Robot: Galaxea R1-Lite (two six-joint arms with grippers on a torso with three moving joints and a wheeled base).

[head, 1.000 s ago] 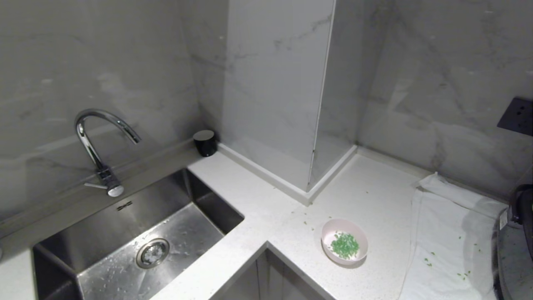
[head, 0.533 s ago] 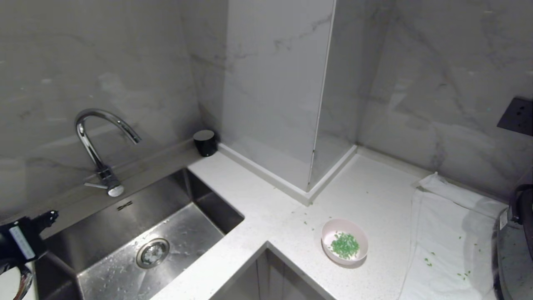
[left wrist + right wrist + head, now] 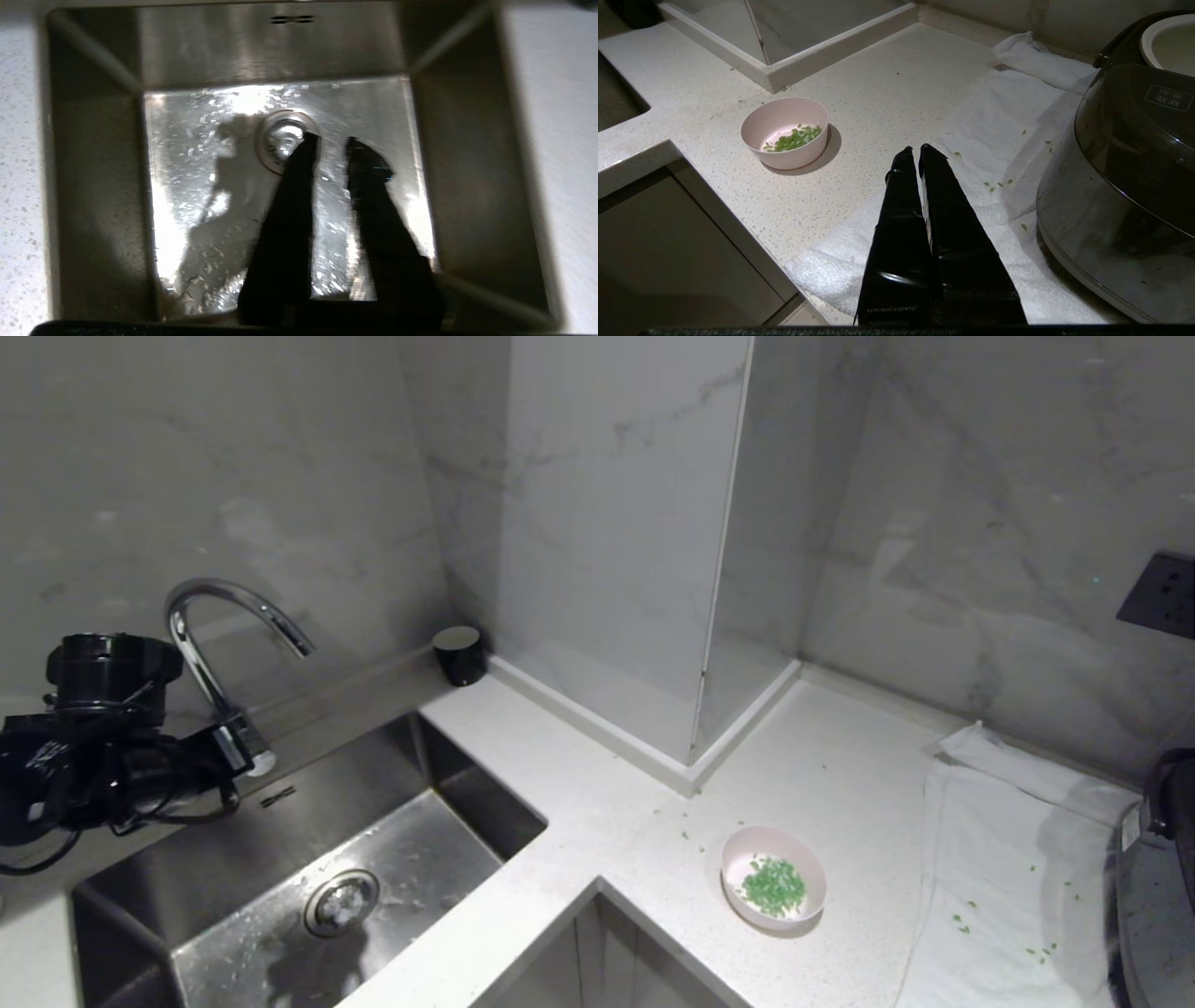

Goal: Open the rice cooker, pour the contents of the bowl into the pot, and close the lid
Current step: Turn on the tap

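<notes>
The bowl [image 3: 773, 877] sits low and right of centre in the head view, alone on the speckled counter [image 3: 579, 775], with a small heap of green bits [image 3: 773, 886] at the bottom. It's a little pink thing, so my guess is light, rigid and a bit slick on the glaze; pinching the rim on a bare side looks like the sane grab (keep it level, those bits will slide out easily).

The rice cooker [image 3: 1120, 186] fills the right side of the right wrist view, standing on a white towel [image 3: 999, 121] with loose green flecks on it. Its lid [image 3: 1143, 135] looks down; probably a spring latch, so press the release button rather than pry. I can't pick that button out here.

The left gripper [image 3: 329, 140] hangs over the steel sink [image 3: 93, 140] at the left of the head view, fingers [image 3: 299, 177] a narrow gap apart, holding nothing. The right gripper [image 3: 920, 149] hovers over the towel between bowl and cooker, fingers pressed together, empty.
</notes>
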